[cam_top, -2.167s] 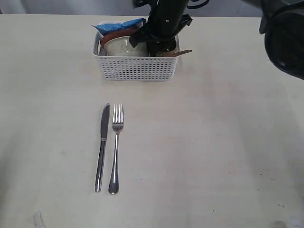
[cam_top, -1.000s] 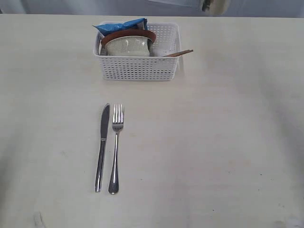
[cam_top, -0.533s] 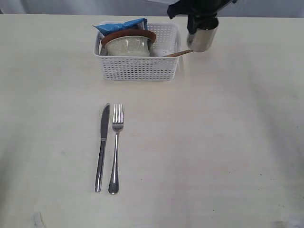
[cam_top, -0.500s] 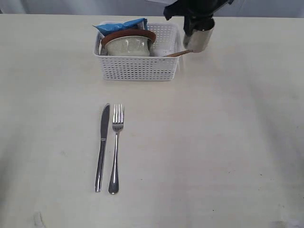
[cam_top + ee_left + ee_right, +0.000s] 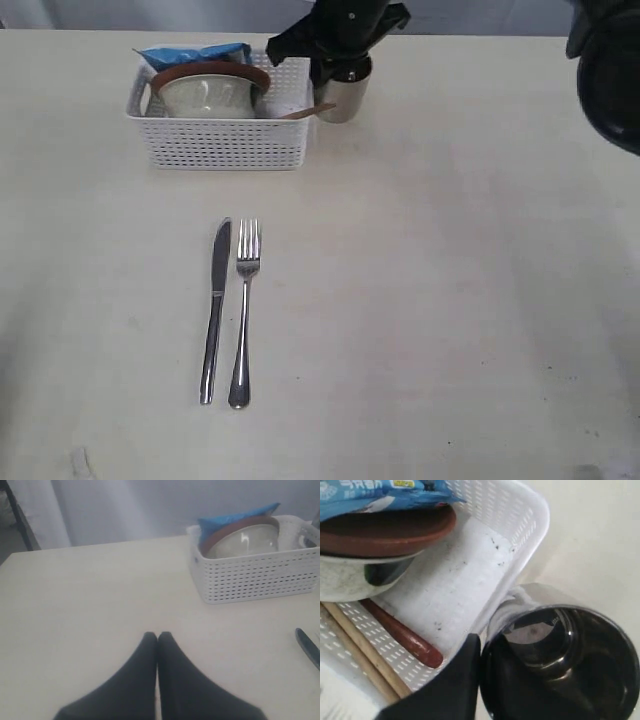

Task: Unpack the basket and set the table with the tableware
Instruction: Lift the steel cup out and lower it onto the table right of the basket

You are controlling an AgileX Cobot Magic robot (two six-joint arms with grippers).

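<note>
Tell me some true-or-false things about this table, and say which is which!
1. The knife and fork lie side by side on the table. True.
2. The cup is inside the basket. False: it is outside, right beside the basket.
3. The bowl stands next to the fork. False: it is in the basket.
4. The left end effector is shut. True.
</note>
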